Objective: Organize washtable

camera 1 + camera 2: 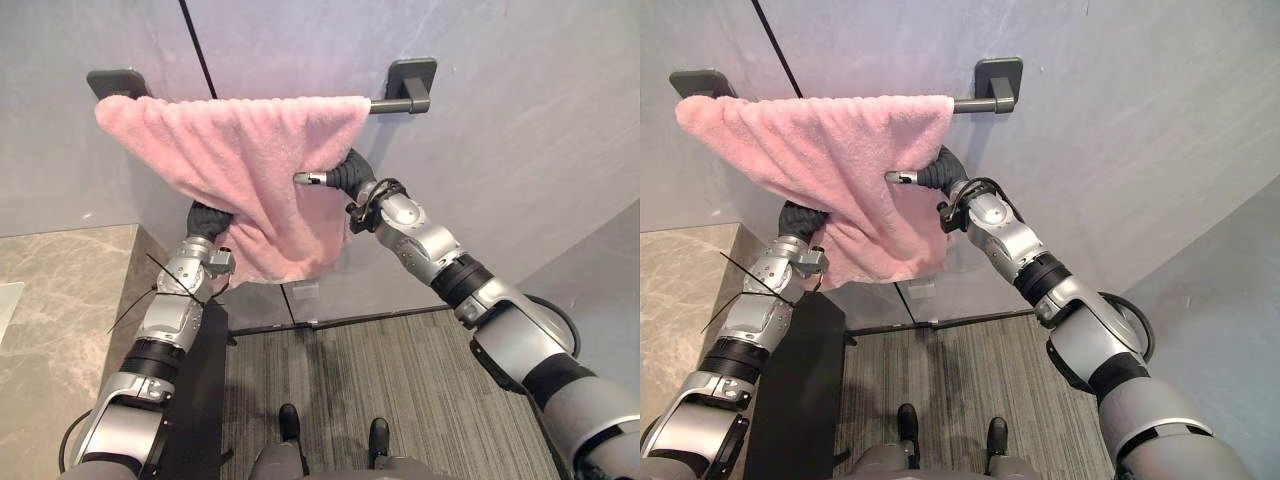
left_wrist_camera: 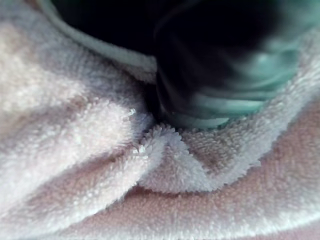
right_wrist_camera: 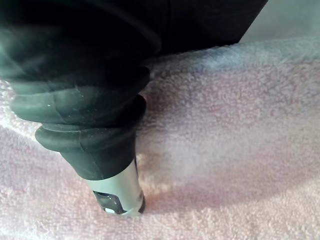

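A pink towel (image 1: 230, 150) hangs over a black towel bar (image 1: 395, 104) on the grey wall, bunched and sagging toward its lower middle. My right hand (image 1: 347, 174) is at the towel's right edge. Its thumb (image 3: 117, 192) lies across the front of the cloth while the rest of the hand sits behind, closing on the towel. My left hand (image 1: 207, 220) reaches up under the towel's lower left part and disappears behind the cloth. Folds of towel (image 2: 165, 165) show close up in the left wrist view.
The bar's two black brackets (image 1: 412, 80) (image 1: 115, 80) are fixed to the wall. A marble counter (image 1: 50, 290) runs along the left, with a dark cabinet side (image 1: 195, 400) below it. Striped grey carpet (image 1: 400, 380) lies beneath.
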Motion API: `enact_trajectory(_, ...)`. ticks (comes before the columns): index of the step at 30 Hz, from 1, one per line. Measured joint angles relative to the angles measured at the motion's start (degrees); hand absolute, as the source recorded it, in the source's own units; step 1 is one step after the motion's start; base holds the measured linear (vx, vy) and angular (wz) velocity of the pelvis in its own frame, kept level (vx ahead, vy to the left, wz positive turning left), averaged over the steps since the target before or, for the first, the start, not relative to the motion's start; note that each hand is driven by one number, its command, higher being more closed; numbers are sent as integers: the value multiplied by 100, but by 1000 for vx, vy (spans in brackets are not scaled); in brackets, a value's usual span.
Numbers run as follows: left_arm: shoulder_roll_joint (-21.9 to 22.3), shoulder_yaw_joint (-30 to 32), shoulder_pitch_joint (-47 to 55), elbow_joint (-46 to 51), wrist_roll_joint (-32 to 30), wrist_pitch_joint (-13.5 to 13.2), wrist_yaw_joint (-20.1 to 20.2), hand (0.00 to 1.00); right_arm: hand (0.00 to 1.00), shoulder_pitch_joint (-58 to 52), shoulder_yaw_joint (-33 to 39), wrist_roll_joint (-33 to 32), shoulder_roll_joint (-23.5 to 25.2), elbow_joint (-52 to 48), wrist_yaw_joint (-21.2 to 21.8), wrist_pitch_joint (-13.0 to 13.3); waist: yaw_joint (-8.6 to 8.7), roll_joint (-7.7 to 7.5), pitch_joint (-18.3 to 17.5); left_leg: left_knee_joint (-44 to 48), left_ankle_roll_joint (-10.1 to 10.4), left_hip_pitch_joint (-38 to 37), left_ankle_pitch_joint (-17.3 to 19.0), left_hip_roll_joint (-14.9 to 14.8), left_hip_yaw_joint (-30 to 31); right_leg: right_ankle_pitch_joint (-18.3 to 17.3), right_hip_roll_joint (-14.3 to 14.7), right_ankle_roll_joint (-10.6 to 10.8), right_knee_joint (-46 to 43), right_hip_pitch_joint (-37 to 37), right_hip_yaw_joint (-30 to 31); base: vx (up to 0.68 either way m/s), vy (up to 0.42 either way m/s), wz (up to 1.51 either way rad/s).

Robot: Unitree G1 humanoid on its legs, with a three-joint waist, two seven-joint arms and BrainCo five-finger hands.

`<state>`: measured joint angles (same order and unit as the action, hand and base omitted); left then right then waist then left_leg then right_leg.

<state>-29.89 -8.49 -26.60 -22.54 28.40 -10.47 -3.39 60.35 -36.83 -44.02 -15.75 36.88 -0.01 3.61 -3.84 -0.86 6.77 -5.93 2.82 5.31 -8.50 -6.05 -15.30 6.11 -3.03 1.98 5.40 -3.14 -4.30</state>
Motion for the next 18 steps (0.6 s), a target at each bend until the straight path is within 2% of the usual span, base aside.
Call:
enact_trajectory(8, 39, 22, 38, -30, -162, 28, -43, 100, 100, -1, 369, 139, -300, -45, -57, -13, 14, -2, 1, -1, 2, -64, -13, -6, -81, 32, 2, 2, -12, 9, 88, -3, 0, -5)
enact_trajectory(13, 29, 399, 78, -59, -33, 61, -36, 100, 100, -9, 556, 144, -625, -173, -118, -10, 15, -4, 3, -2, 2, -98, -13, -8, -136, 52, 1, 11, -10, 16, 110, -5, -1, -5)
enact_trajectory(18, 34, 415, 97, -60, -39, 62, -32, 100, 100, -145, 558, 144, -591, -240, -103, -8, 10, -6, 4, -2, 2, -128, -12, -10, -141, 51, 1, 10, -10, 42, 117, 0, 0, 0)
